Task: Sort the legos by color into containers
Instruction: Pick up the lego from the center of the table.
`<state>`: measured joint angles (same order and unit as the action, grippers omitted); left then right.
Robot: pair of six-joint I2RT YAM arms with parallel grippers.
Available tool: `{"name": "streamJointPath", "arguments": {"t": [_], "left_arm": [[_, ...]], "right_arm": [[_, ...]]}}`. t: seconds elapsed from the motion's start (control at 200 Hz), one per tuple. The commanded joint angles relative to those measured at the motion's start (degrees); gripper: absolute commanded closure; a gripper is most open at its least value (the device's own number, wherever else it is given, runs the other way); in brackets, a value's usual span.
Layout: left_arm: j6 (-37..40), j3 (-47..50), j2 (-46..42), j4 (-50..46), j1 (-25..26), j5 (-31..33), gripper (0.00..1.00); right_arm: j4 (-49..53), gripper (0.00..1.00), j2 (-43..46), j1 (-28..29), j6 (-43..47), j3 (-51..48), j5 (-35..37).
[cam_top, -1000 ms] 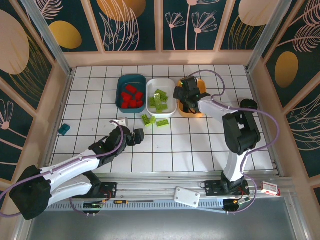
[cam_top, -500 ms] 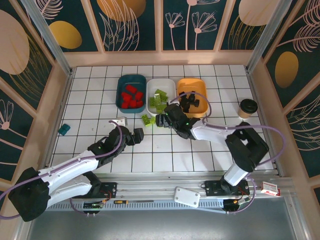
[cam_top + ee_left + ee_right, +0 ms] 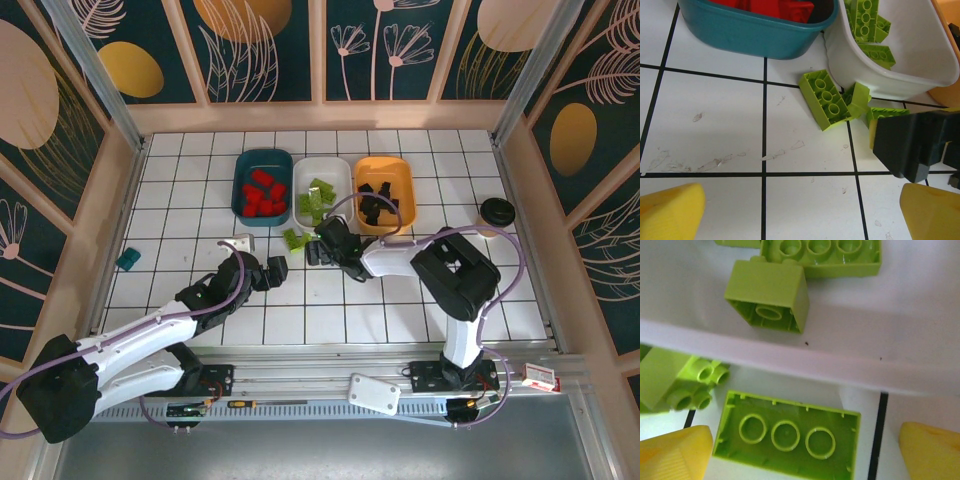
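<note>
Red legos (image 3: 262, 192) fill the dark teal tray (image 3: 240, 172). The white tray (image 3: 337, 168) holds lime green ones (image 3: 318, 200), and black ones (image 3: 377, 200) lie in the orange tray (image 3: 400, 172). Loose green legos (image 3: 295, 238) lie on the table in front of the white tray. My right gripper (image 3: 320, 250) is low over them and open. An upside-down green brick (image 3: 787, 432) lies between its yellow fingertips (image 3: 675, 455), which stand apart from it. My left gripper (image 3: 272, 270) hovers open and empty just left of there, facing a green brick (image 3: 827, 97).
A black-lidded cup (image 3: 495, 210) stands at the right. A teal block (image 3: 128, 259) lies at the far left. The white tray's wall (image 3: 815, 365) rises right behind the brick.
My right arm swung from over the orange tray down to the loose green legos in front of the white tray, and its jaws opened wider. The left arm barely moved.
</note>
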<state>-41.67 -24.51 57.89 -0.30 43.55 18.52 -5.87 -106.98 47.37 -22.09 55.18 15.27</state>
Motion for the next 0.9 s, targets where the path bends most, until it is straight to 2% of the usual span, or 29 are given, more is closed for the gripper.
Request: {"name": "streamJointPath", "arguments": {"t": [0.0,0.165,0.33,0.526,0.701,0.801,0.896], "left_arm": [[-0.20,-0.27,0.11,-1.33,0.04,1.10,0.01],[-0.32,-0.22,0.21,-1.46,0.04,1.00,0.01],[-0.14,-0.34,0.38,-1.37,0.04,1.20,0.01],[0.00,-0.10,0.91,-1.20,0.04,1.42,0.01],[-0.06,-0.01,1.65,-0.94,0.04,1.30,0.01],[-0.32,0.08,1.86,-0.63,0.04,0.88,0.01],[-0.34,0.07,1.96,-0.50,0.04,0.65,0.01]], "right_arm": [[-1.19,0.10,-2.26,0.26,1.57,1.64,1.87],[-0.59,0.25,-2.15,0.59,1.15,0.74,1.44],[-1.35,0.36,4.40,1.60,0.10,-4.46,-0.15],[-0.55,0.38,16.17,3.73,-1.80,-10.20,-2.18],[1.99,0.39,24.00,4.62,-0.61,-8.01,-1.75],[2.42,0.39,23.52,3.53,1.82,-3.10,-2.12],[2.64,0.39,18.69,0.81,3.61,3.56,-3.74]]}}
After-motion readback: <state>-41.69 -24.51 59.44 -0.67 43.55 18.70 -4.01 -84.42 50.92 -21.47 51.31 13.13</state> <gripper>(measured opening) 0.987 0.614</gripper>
